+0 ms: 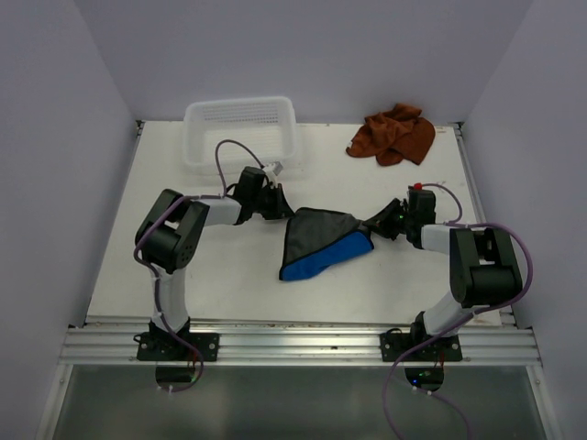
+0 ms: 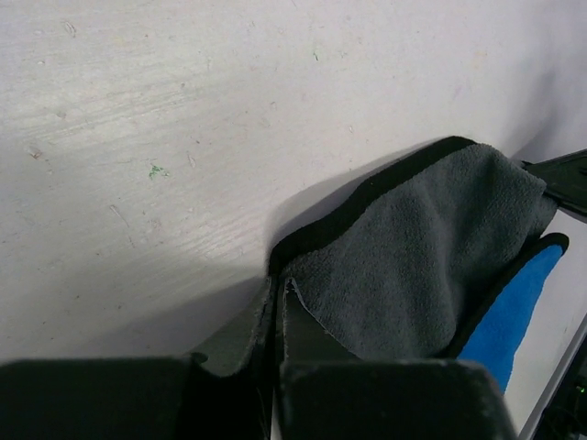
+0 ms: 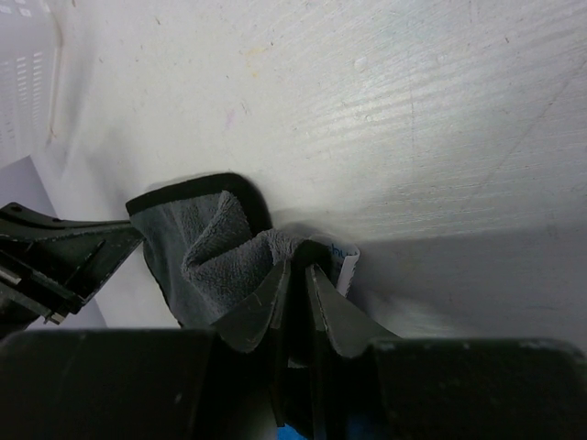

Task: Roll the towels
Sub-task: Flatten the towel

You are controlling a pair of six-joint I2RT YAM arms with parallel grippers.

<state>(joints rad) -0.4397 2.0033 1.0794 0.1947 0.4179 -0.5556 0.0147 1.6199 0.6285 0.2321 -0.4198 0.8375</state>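
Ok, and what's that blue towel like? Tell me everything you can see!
The blue towel is soft, fuzzy cloth: bright blue on one side, dark grey on the other, with a black edge. It is not rolled yet. The left gripper and the right gripper each pinch a corner, so it stretches between them in a droopy triangle over the white table, blue showing along the bottom.

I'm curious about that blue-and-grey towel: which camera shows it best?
Top external view: the whole blue towel shows, mostly grey side up. Left wrist shows one grey corner plus a blue strip; right wrist only a bunched grey corner.
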